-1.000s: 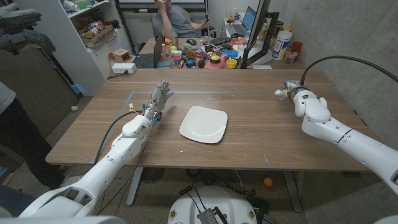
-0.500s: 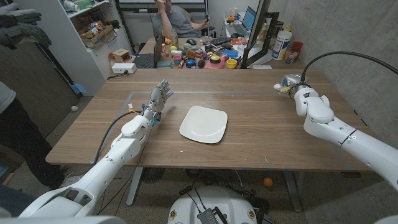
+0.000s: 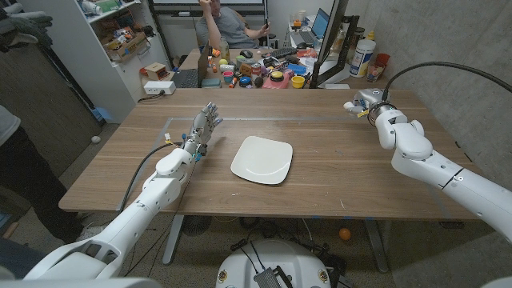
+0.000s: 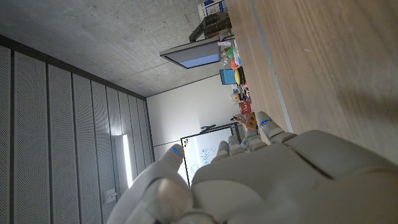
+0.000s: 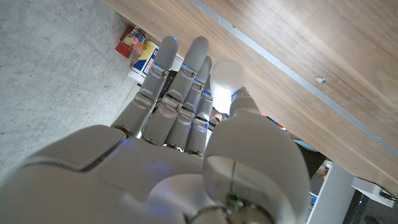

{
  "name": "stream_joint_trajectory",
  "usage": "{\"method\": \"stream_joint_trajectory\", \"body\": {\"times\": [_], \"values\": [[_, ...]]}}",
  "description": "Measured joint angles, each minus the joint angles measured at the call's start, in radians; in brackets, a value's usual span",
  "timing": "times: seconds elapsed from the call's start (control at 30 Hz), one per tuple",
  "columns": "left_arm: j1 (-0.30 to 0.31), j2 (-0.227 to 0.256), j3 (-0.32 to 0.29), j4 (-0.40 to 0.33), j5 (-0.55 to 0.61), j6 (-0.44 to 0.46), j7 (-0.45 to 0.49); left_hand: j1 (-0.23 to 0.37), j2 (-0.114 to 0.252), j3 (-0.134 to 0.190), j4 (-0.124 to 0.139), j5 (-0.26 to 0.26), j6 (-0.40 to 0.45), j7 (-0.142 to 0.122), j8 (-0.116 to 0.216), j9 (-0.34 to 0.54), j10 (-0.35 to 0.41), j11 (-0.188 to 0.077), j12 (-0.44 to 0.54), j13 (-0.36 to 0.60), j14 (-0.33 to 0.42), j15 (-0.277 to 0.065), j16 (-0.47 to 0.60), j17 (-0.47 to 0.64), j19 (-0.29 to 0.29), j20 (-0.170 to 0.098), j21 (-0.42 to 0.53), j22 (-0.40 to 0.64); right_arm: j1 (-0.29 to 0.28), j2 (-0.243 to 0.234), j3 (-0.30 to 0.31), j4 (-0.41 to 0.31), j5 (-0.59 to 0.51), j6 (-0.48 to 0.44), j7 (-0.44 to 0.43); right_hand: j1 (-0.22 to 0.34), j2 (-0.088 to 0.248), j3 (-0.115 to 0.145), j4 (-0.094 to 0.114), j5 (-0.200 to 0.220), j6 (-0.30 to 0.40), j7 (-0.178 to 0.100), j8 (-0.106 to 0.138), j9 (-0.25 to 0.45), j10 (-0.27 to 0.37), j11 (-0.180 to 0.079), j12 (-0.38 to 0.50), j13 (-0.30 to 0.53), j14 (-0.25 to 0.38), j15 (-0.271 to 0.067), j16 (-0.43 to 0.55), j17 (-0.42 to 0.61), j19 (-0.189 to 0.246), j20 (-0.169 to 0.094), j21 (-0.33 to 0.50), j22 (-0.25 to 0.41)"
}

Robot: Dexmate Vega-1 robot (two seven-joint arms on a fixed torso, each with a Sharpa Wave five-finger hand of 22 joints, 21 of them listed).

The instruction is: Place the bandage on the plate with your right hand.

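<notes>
Wooden table (image 3: pixel 336 180): white square plate (image 3: pixel 262 159) near middle. Left hand (image 3: pixel 204 126) beside plate, fingers extended and apart, holding nothing. Right hand (image 3: pixel 362 104) at far right corner, fingers bent, holding a white object against the thumb. It is probably the bandage.

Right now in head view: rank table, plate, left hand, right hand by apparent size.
1. Table, largest by far.
2. Plate.
3. Left hand.
4. Right hand, partly hidden behind its wrist, so its rank below the left hand is unsure.
</notes>
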State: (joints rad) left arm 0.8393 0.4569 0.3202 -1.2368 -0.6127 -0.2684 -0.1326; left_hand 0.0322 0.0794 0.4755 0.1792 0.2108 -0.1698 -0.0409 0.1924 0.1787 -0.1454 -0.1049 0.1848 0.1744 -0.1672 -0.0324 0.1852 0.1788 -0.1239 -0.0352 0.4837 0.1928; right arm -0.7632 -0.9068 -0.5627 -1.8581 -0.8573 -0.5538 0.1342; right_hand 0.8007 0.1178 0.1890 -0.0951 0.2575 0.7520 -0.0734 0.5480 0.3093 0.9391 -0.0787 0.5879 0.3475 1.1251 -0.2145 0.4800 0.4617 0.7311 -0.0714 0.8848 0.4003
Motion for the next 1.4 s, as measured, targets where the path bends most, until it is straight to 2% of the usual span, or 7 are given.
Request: {"method": "stream_joint_trajectory", "body": {"times": [0.07,0.53,0.6,0.9,1.07,1.33,1.4], "values": [[0.000,0.000,0.000,0.000,0.000,0.000,0.000,0.000,0.000,0.000,0.000,0.000,0.000,0.000,0.000,0.000,0.000,0.000,0.000,0.000,0.000,0.000,0.000,0.000,0.000,0.000,0.000,0.000,-0.004,-0.001,0.004,-0.012,0.000,0.001,0.000,0.000,0.000,-0.003,0.003,0.000,0.000,0.000,0.007,0.003,0.000,0.000,0.001,0.003,0.000,0.000,0.000,0.000,0.000,0.000,0.000,-0.003],[0.021,0.009,-0.007,-0.023,-0.007,-0.002,0.003,0.000,0.000,0.000,0.000,0.000,0.000,0.000,0.000,0.000,0.000,0.000,0.000,0.000,0.000,0.000,0.000,0.000,0.000,0.000,0.000,0.000,-0.032,0.004,0.028,-0.102,-0.057,0.095,0.017,0.000,0.000,-0.017,0.008,0.005,0.000,0.000,0.008,0.009,0.000,0.000,0.001,0.008,0.000,0.000,0.000,0.009,0.000,0.000,0.008,-0.008],[0.023,0.010,-0.008,-0.025,-0.009,-0.003,0.003,0.000,0.000,0.000,0.000,0.000,0.000,0.000,0.000,0.000,0.000,0.000,0.000,0.000,0.000,0.000,0.000,0.000,0.000,0.000,0.000,0.000,-0.035,0.009,0.031,-0.114,-0.063,0.106,0.019,-0.004,-0.004,-0.017,0.008,0.005,0.000,0.000,0.014,0.009,0.000,0.000,0.001,0.008,0.000,0.000,0.000,0.009,0.000,0.000,0.008,-0.008],[0.033,0.016,-0.013,-0.032,-0.016,-0.008,0.004,0.000,0.000,0.000,0.000,0.000,0.000,0.000,0.000,0.000,0.000,0.000,0.000,0.000,0.000,0.000,0.000,0.000,0.000,0.000,0.000,0.000,-0.045,0.032,0.036,-0.152,-0.097,0.172,0.036,-0.004,-0.004,-0.024,0.015,0.005,0.000,0.000,0.018,0.010,0.000,0.000,0.001,0.008,0.000,0.000,-0.008,0.014,-0.004,-0.004,0.015,-0.011],[0.037,0.019,-0.015,-0.034,-0.019,-0.011,0.002,0.000,0.000,0.000,0.000,0.000,0.000,0.000,0.000,0.000,0.000,0.000,0.000,0.000,0.000,0.000,0.000,0.000,0.000,0.000,0.000,0.000,-0.048,0.044,0.036,-0.165,-0.110,0.207,0.043,-0.004,-0.004,-0.028,0.011,0.009,0.000,0.000,0.019,0.010,0.004,-0.004,0.001,0.012,0.000,0.000,-0.008,0.018,-0.003,-0.004,0.015,-0.016],[0.039,0.021,-0.018,-0.029,-0.025,-0.015,-0.006,0.000,0.000,0.000,0.000,0.000,0.000,0.000,0.000,0.000,0.000,0.000,0.000,0.000,0.000,0.000,0.000,0.000,0.000,0.000,0.000,0.000,-0.047,0.070,0.028,-0.188,-0.145,0.289,0.056,-0.004,-0.004,-0.032,0.015,0.009,0.000,0.000,0.019,0.014,0.005,-0.002,0.005,0.012,0.000,0.000,-0.008,0.018,-0.011,0.004,0.021,-0.020],[0.039,0.021,-0.018,-0.026,-0.026,-0.016,-0.008,0.000,0.000,0.000,0.000,0.004,0.000,0.000,0.000,0.000,0.000,0.000,0.000,0.000,0.000,0.000,0.000,0.000,0.000,0.000,0.000,0.000,-0.044,0.080,0.024,-0.191,-0.152,0.306,0.059,-0.004,-0.004,-0.032,0.015,0.009,0.000,0.000,0.025,0.014,0.010,0.002,0.005,0.012,0.000,0.000,-0.008,0.022,-0.011,0.004,0.021,-0.020]]}}
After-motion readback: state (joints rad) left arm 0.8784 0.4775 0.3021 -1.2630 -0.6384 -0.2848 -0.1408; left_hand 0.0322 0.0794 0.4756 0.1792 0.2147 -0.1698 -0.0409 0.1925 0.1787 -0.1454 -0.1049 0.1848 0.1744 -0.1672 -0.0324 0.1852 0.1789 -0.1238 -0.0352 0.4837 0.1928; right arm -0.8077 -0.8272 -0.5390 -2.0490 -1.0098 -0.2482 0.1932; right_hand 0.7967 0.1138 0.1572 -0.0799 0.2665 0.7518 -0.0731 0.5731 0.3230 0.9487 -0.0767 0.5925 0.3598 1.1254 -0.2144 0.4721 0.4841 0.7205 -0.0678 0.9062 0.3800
